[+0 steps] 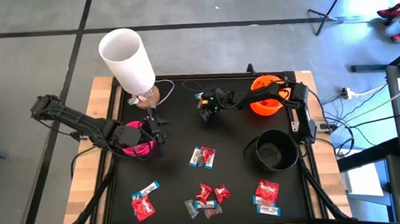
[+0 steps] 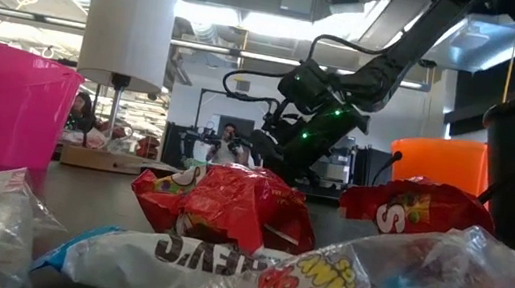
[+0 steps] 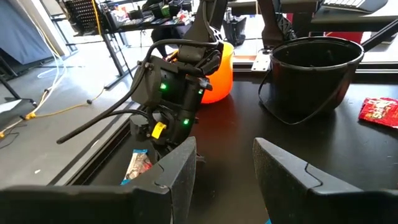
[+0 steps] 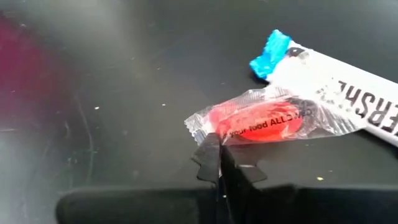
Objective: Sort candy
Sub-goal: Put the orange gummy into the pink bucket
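Right gripper [image 1: 204, 106]: left of the orange bowl [image 1: 264, 96], fingers pressed together just at a clear-wrapped red candy [image 4: 261, 120].
Left gripper [image 1: 158, 130]: over the pink bowl [image 1: 138, 144], fingers spread, holding nothing.
Candy [image 1: 206, 199]: mostly scattered across the front half of the bench.

Small shiny red, blue-and-white and clear-wrapped candy [image 1: 206, 200] lay scattered in loose clusters across the black bench [image 1: 181, 137].

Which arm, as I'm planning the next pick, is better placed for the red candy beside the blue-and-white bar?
Right. The right gripper is at the red candy, fingers shut at its wrapper's edge; the left gripper hangs open by the pink bowl.
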{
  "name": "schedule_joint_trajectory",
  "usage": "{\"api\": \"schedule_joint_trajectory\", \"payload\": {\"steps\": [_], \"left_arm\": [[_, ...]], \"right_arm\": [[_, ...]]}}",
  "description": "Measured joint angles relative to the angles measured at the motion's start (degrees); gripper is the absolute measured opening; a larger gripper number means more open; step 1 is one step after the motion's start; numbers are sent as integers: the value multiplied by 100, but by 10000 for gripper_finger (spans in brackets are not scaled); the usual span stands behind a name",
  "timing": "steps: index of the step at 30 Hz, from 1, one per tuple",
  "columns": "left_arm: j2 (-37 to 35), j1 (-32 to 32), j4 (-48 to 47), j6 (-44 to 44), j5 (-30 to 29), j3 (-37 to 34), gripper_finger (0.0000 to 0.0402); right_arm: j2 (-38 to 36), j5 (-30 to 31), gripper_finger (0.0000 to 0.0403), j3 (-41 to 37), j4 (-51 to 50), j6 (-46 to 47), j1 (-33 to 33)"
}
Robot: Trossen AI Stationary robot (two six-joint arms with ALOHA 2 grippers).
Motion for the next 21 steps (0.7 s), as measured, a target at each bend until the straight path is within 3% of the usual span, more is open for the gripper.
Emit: {"api": "schedule_joint_trajectory", "payload": {"steps": [11,21], "left_arm": [[0,0,-18,-99,2,0,151],[0,0,-63,-129,2,0,151]], "right_arm": [[-205,-541,2,-22,-329,-83,13],[-1778,-496,1,-21,-735,-408,464]]}}
